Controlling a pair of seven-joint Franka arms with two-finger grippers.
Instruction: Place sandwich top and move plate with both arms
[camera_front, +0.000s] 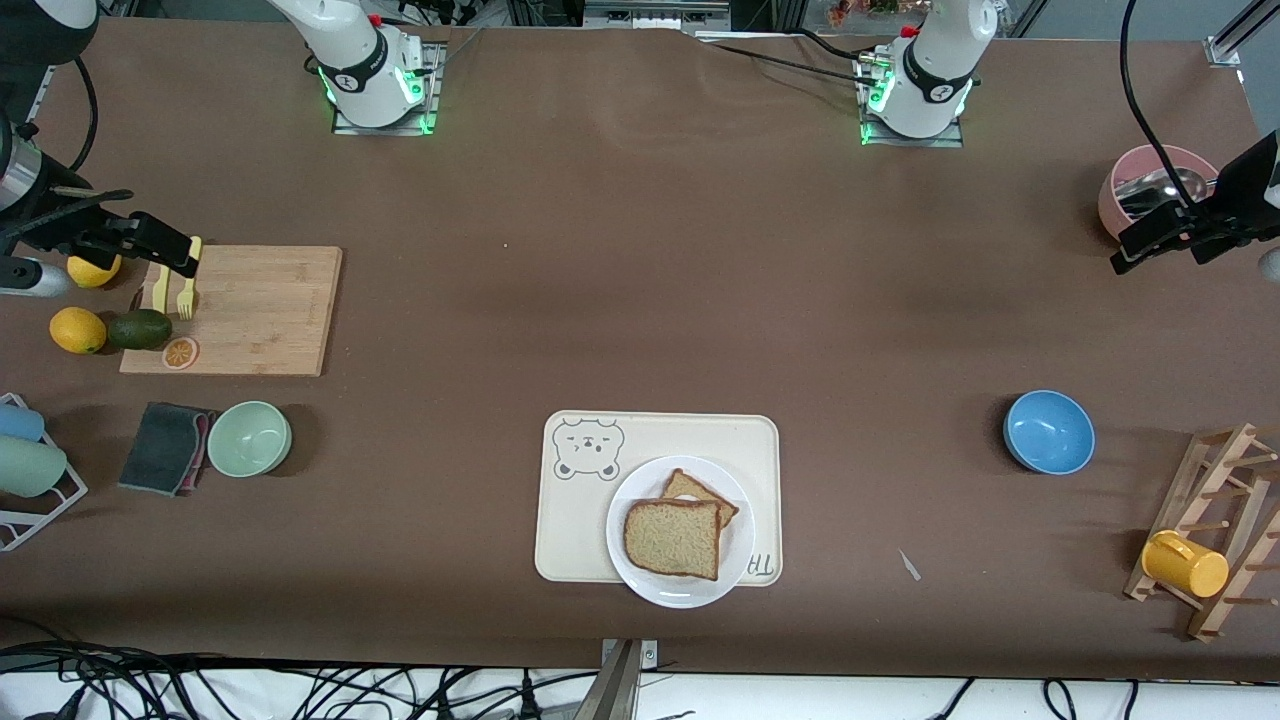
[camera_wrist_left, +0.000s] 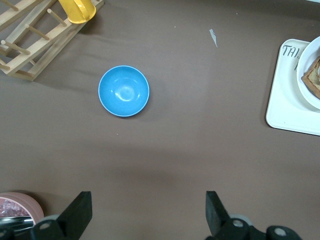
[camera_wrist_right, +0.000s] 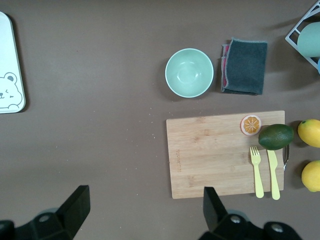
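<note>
- Since the top (camera_front: 672, 538) already lies on the darker slice (camera_front: 700, 494) on the plate (camera_front: 681, 595), low at the front view's centre, moving the plate looks like the step in hand.
- The left gripper (camera_wrist_left: 147, 212) hangs at the front view's right edge, jaws apart, empty.
- The right gripper (camera_wrist_right: 145, 210) hangs at its left edge over the board (camera_wrist_right: 215, 155), likewise apart.
- Both should probably descend on the rim's two ends together, lifting level, clear of the tray (camera_front: 570, 540).

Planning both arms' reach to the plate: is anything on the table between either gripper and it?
Yes, the cutting board, on the right gripper's side. Bare table separates the left gripper from the plate; the blue bowl and green bowl sit aside.
</note>
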